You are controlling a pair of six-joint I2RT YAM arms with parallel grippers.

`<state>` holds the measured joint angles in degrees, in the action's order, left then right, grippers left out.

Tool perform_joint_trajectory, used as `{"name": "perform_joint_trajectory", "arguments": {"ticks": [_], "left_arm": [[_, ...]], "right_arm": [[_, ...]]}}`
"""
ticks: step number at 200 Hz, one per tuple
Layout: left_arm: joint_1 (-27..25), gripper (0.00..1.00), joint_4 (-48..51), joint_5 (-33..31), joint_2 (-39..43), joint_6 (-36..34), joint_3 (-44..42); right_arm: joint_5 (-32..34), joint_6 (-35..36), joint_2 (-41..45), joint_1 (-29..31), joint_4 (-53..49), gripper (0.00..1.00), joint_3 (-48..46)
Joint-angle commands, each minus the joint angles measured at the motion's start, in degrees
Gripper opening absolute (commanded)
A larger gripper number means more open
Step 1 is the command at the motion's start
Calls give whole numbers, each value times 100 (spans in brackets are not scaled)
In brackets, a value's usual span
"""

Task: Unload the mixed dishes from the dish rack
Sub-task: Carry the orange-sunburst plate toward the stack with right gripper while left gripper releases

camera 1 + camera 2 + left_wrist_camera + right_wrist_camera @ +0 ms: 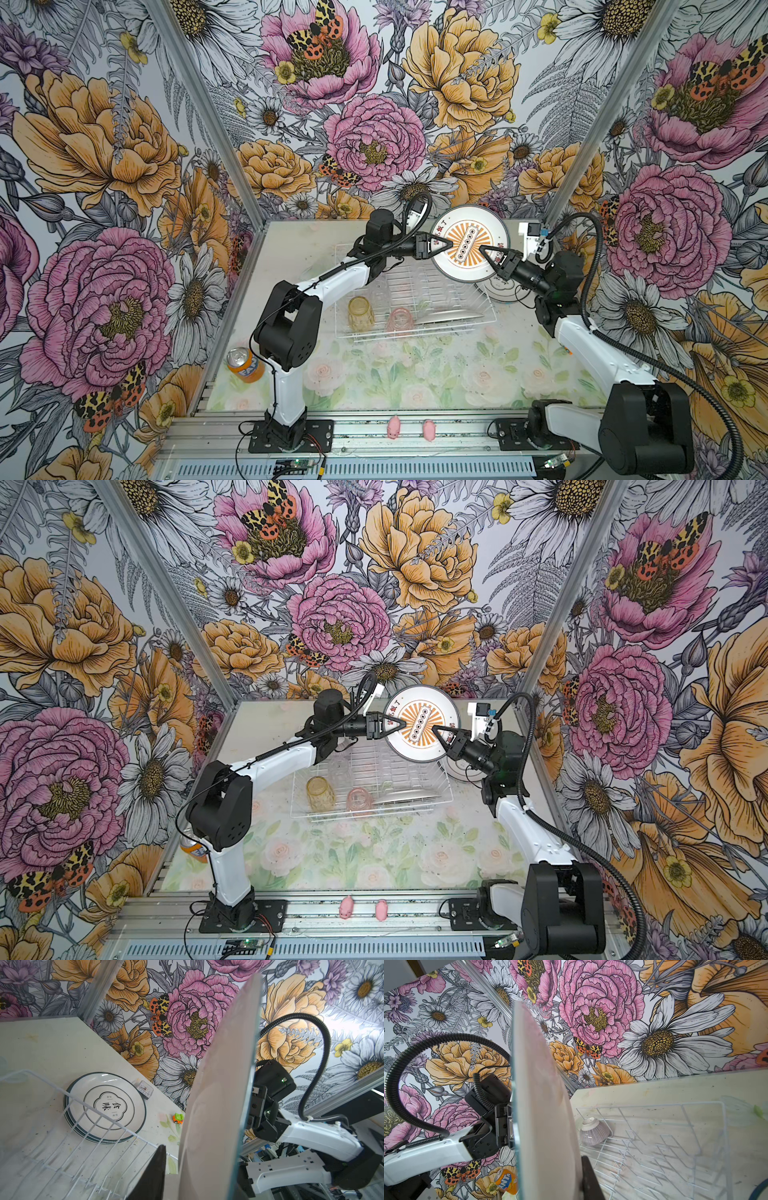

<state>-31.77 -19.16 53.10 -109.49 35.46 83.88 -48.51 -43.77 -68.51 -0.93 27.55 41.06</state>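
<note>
The rim of a plate (469, 222) is pinched by the right gripper (487, 252). The left gripper (444, 244) is set at the opposite rim, slightly spread, with a gap seen beside one finger (154, 1174). The plate is held tilted in the air above the far end of the dish rack (457, 324). An amber glass (360, 312), a pink glass (400, 322) and a second plate (449, 318) are seen in the rack. Stacked plates (505, 291) are laid on the table (374, 386) just beside it.

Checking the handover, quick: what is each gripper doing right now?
Left gripper: open, a finger stands clear of the round white plate with the orange sunburst.
Right gripper: shut on that plate.
</note>
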Motion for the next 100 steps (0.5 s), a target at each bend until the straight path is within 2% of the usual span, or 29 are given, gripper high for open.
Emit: {"name": "perform_joint_trajectory", "arguments": {"ticks": [1,23,47,74,100], "left_arm": [[-15,40,515,-300,406,-606,-111],[12,46,1523,-914,838,-1428,-201],[30,48,2522,-1843,1257,-2228,-380],[7,40,2959,-2607,1787,-2772,-788],[-264,38,3290,-3503,2359,-3486,-1189]], "right_arm": [[272,164,266,-47,-117,0,229],[639,195,376,-212,-419,0,280],[1014,53,500,-579,-605,0,237],[1710,80,616,-1046,-1406,0,266],[2542,317,539,-1380,-2385,0,303]]}}
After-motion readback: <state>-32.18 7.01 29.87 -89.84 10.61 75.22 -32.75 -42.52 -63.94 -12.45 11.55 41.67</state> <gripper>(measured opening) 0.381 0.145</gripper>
